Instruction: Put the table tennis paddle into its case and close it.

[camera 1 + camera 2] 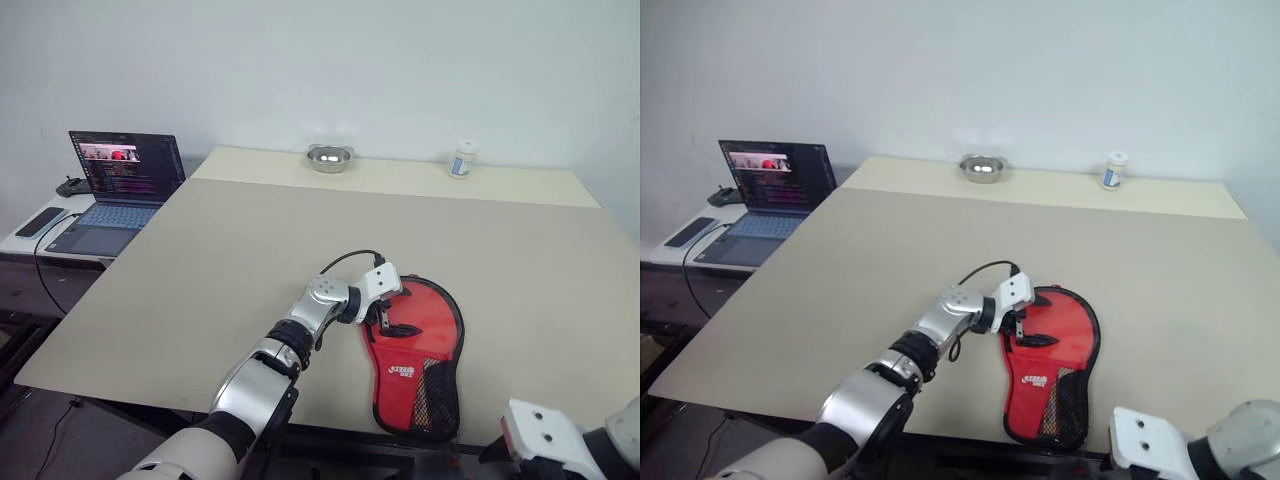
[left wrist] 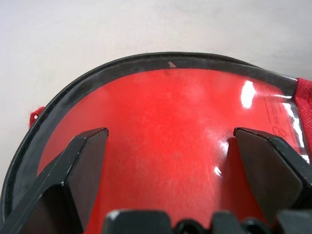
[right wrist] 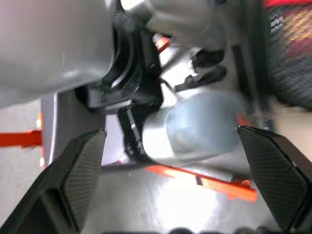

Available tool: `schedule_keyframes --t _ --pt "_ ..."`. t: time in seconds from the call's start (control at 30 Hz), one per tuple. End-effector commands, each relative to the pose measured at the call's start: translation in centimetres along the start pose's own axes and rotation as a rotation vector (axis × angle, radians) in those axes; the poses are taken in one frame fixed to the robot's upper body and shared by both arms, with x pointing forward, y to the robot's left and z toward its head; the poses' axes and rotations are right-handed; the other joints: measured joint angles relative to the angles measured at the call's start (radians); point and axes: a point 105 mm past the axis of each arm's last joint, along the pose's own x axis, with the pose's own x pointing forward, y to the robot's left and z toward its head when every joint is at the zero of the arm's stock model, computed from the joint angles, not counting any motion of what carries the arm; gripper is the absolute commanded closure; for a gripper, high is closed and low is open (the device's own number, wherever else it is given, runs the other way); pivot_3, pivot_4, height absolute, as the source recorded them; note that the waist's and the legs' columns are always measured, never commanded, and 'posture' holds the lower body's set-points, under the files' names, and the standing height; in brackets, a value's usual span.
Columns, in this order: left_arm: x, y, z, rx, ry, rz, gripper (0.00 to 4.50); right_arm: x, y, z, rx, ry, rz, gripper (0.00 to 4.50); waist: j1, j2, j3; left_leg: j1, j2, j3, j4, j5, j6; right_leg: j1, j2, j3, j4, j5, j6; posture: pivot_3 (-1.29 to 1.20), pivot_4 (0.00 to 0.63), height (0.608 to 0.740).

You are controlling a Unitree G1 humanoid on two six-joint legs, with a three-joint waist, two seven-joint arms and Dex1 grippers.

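The case lies flat on the desk near its front edge, red side up, the mesh pocket toward the robot. The left gripper rests over the round part of the case, its jaws apart. In its wrist view a shiny red surface shows between the two fingers. The right gripper is low at the front right, its jaws wide apart and holding nothing.

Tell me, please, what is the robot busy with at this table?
It is working on a red case lying near the table's front edge. The left gripper sits over the round end with its fingers open, gripping nothing. The right gripper is open too, off the case, near the table's front edge.
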Motion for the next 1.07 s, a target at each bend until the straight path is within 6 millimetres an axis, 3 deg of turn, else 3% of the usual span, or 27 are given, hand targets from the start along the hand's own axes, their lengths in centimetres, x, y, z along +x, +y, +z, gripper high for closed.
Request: schedule_keyframes --t 0.03,0.13,0.27,0.4,0.57,0.63,0.8,1.07 --pt "0.6 -1.4 -1.4 -0.029 0.041 -0.052 0.00 -2.0 -2.4 1.5 -0.013 -0.081 -0.124 0.02 -0.002 0.000 0.000 0.000 0.000 0.000 0.000 0.000 0.000 0.000 0.000 0.000 0.000 0.000 0.000 0.00 0.150 0.740" --pt "0.2 -1.2 -0.2 -0.002 -0.006 -0.055 0.00 -3.1 -4.3 2.1 -0.028 -0.134 -0.216 0.02 -0.003 0.002 0.001 -0.001 0.000 0.000 0.000 0.000 0.000 -0.001 0.000 0.000 0.000 0.000 0.000 0.00 0.150 0.740" --pt "-2.3 0.0 2.2 -0.016 -0.160 -0.016 0.00 -4.9 -9.2 4.4 -0.080 -0.400 -0.453 0.02 -0.016 -0.002 0.006 -0.005 0.001 0.000 -0.001 0.000 0.000 -0.007 0.001 0.001 0.001 0.000 -0.002 0.00 0.150 0.740" --pt "-5.7 0.5 1.8 0.039 -0.131 0.040 0.00 -4.6 -11.9 4.1 -0.112 -0.487 -0.535 0.02 -0.029 0.002 0.016 -0.007 0.001 0.002 -0.002 0.000 0.000 -0.011 0.001 0.003 0.003 0.002 -0.006 0.00 0.150 0.740" --pt "-11.2 1.7 0.6 0.052 -0.080 0.198 0.00 -3.6 -15.6 3.8 -0.112 -0.594 -0.585 0.02 -0.037 0.009 0.023 -0.006 0.002 0.004 -0.002 0.000 0.000 -0.012 0.003 0.006 0.005 0.002 -0.007 0.00 0.150 0.740" --pt "-12.3 1.7 1.0 0.063 -0.086 0.237 0.00 -3.8 -16.9 3.1 -0.106 -0.598 -0.607 0.02 -0.039 0.010 0.024 -0.006 0.002 0.004 -0.002 0.000 0.000 -0.012 0.003 0.006 0.005 0.002 -0.007 0.00 0.150 0.740" --pt "-11.2 1.3 3.2 0.078 -0.140 0.257 0.00 -5.9 -18.4 0.6 -0.064 -0.590 -0.658 0.02 -0.019 0.011 0.025 -0.007 -0.001 0.005 -0.001 0.000 0.000 -0.011 0.002 0.006 0.005 0.002 -0.007 0.00 0.150 0.740" --pt "-11.2 1.2 2.6 0.011 -0.165 0.298 0.00 -5.7 -16.7 1.0 -0.058 -0.594 -0.673 0.02 -0.032 0.012 0.025 -0.004 0.003 0.008 -0.002 0.000 0.000 -0.012 0.002 0.009 0.006 0.003 -0.006 0.00 0.150 0.740"
